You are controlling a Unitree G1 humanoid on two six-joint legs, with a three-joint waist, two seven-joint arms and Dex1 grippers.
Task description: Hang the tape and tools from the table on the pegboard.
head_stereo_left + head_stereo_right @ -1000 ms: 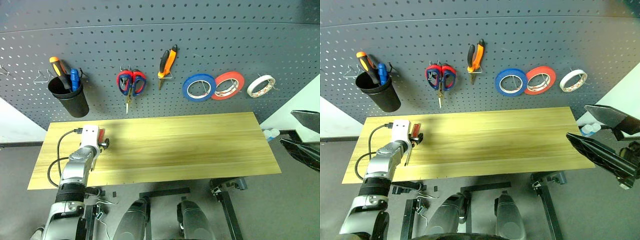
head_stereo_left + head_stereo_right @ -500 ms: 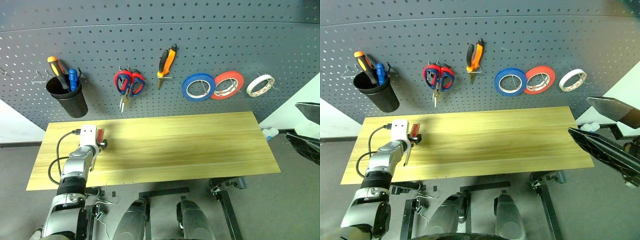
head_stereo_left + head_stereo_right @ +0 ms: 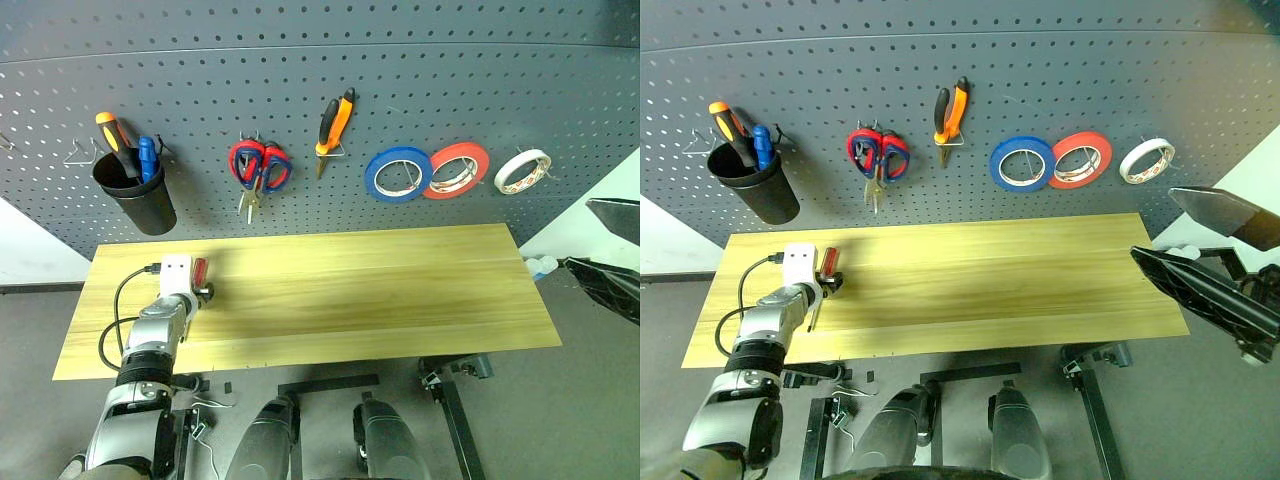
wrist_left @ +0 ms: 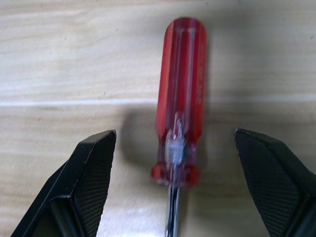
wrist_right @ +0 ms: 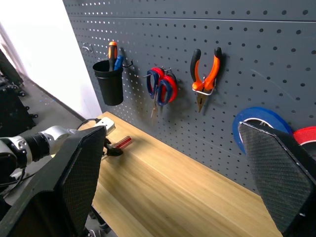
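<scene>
A slim red-handled screwdriver [image 4: 180,128] lies on the light wooden table [image 3: 380,290] near its left end. My left gripper [image 4: 174,136] is open and low over it, one black finger on each side of the handle, not touching. My right gripper [image 3: 1152,225] hangs open and empty off the table's right end. On the dark grey pegboard [image 3: 200,60] hang pliers [image 3: 335,120] with orange-and-black handles, scissors [image 3: 261,165] with red and dark blue in their handles, and at the far right the whitish tape [image 3: 522,171].
A blue roll [image 3: 397,174] and a red roll [image 3: 455,170] hang left of the whitish tape. A black cup [image 3: 135,195] on the pegboard's left holds an orange and a blue screwdriver. A black cable loops from my left wrist over the table's left edge.
My left gripper has sunk a little toward the screwdriver. The hanging scissors have swung slightly to the left. The right gripper has risen a little.
</scene>
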